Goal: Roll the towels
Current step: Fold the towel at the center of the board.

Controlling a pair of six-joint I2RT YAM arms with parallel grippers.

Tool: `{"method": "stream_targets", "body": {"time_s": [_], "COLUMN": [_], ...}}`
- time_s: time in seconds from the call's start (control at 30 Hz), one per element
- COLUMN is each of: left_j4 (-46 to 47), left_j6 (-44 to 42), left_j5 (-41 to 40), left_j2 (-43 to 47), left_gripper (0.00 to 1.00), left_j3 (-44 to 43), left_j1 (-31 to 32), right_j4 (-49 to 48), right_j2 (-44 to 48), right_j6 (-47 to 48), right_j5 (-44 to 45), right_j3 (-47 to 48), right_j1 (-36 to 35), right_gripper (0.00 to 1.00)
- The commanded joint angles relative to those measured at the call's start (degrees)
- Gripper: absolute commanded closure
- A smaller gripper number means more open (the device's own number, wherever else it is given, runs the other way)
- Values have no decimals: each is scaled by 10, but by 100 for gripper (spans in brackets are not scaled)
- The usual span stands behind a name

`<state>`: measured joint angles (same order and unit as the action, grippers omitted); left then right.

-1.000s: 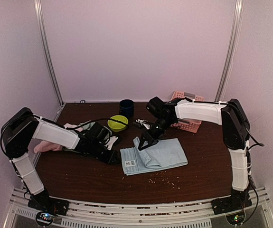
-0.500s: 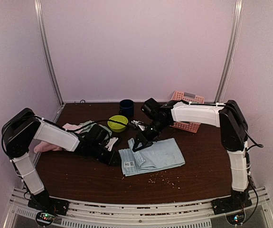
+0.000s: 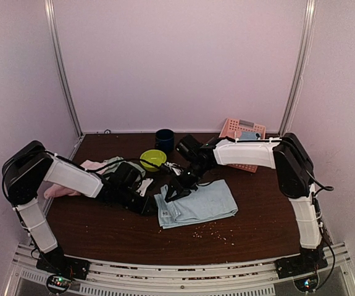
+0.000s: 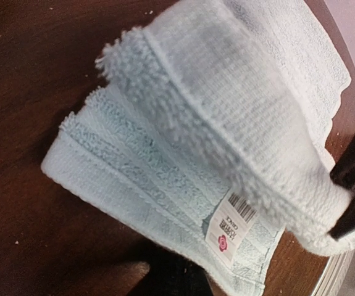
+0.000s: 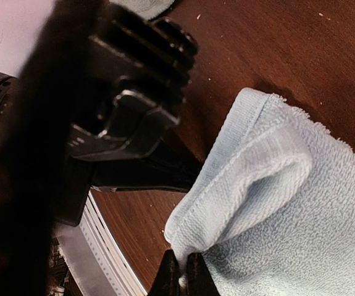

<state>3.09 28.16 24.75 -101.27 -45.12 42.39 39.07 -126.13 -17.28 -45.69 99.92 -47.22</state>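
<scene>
A pale blue terry towel [image 3: 202, 203] lies flat on the dark brown wooden bench [image 3: 103, 237], near its middle, with the left end folded over on itself. A white printed label [image 4: 226, 225] shows on the lower layer near that end.

The right gripper [image 3: 170, 195] reaches in from the far right. Its jaws are clenched on the edge of the folded flap, pinching a thin bit of cloth between their tips. The flap arches up off the layer beneath it.

The left gripper [image 3: 147, 206] comes in low from the left, and its jaws are clenched too. Its tip meets the towel's left edge, just beside the right gripper. I cannot tell whether any cloth is caught between the left jaws.

A pink terry towel [image 3: 60, 192] lies at the bench's left side, beside the left arm and well apart from both grippers. Behind the arms stand a lime-green round bowl [image 3: 154, 159] and a dark blue cup [image 3: 164, 140]. A pink plastic lattice basket [image 3: 244, 131] sits at the far right. Small pale crumbs [image 3: 214, 232] are scattered on the bench just in front of the pale blue towel.
</scene>
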Motion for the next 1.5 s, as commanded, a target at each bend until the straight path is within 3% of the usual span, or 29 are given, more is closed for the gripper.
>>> {"method": "stream_targets", "body": {"time_s": [0.0, 0.27, 0.8, 1.13, 1.27, 1.47], "left_j4": [22, 28, 38, 40, 42, 12], "left_j6": [5, 9, 15, 11, 15, 17], "left_j5": [3, -1, -4, -2, -1, -35], "left_j2": [-5, -7, 12, 4, 12, 67], "left_gripper": [100, 100, 100, 100, 100, 100], "left_j3": [14, 17, 33, 30, 32, 43], "left_j1": [3, 2, 2, 2, 2, 1], "right_j4": [-29, -74, -73, -56, -76, -106], "right_j2": [-3, -2, -43, 6, -14, -13], "right_j6": [-22, -64, -60, -39, -54, -70], "right_j5": [-27, -24, 0, 83, 38, -45], "right_j3": [2, -23, -24, -35, -44, -41], "right_j1": [-11, -17, -19, -17, -17, -21], "right_gripper": [100, 100, 100, 100, 100, 84]}}
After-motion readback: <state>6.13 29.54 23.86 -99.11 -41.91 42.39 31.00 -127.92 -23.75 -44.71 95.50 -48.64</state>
